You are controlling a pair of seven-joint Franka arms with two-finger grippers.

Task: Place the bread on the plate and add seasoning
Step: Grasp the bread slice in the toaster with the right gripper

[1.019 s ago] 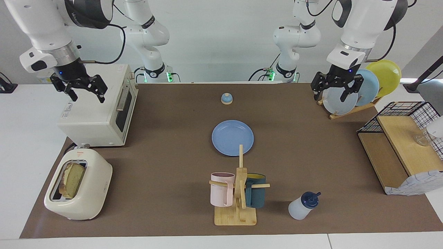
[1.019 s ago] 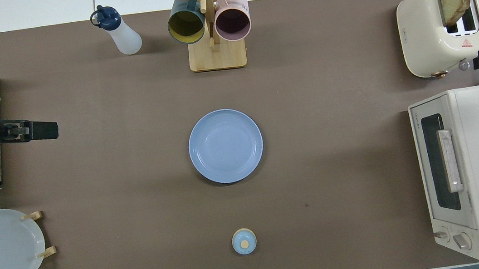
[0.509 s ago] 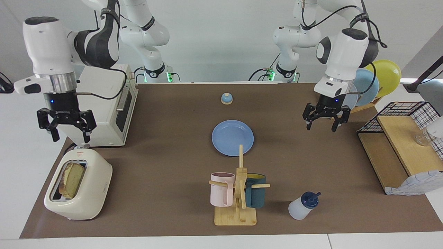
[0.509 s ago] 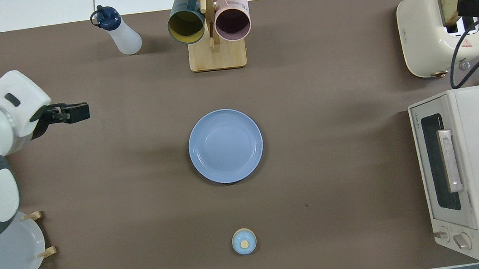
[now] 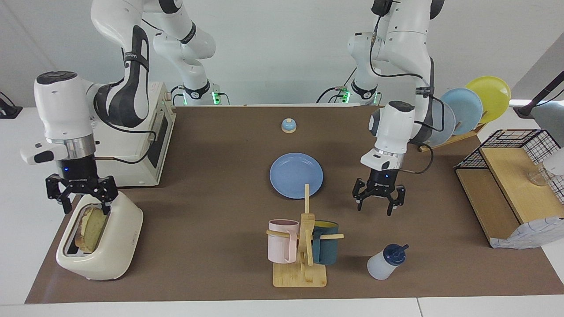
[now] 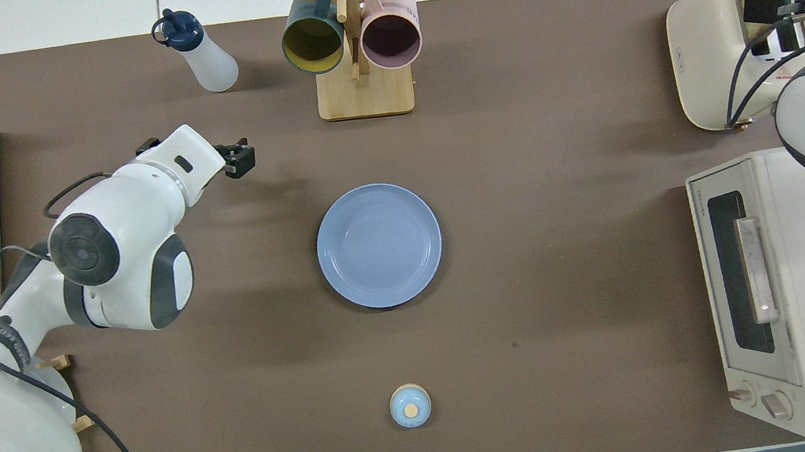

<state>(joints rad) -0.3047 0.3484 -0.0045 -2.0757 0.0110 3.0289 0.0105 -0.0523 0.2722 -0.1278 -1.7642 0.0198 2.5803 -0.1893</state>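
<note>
Both arms have dropped and reached out since the earlier frame: the right gripper (image 5: 82, 197) now hangs just above the toaster (image 5: 102, 240), and the left gripper (image 5: 379, 200) has swung in from the plate rack's end to hover over bare mat. Nearest the robots, the bell (image 5: 288, 125) sits well apart from either set of jaws. Farther out lies the blue plate (image 5: 296, 175), bare, between the two grippers and nearer the left one. That left gripper points down at a slant from a bent forearm, jaws spread wide and gripping nothing. Directly past those jaws stands the seasoning bottle (image 5: 386, 263), leaning, beside the mug tree (image 5: 304, 240). At the right arm's end, the wrist is tilted, jaws spread and empty, straddling the top of the bread (image 5: 91, 229), which stands in the toaster slot just below the fingertips.
</note>
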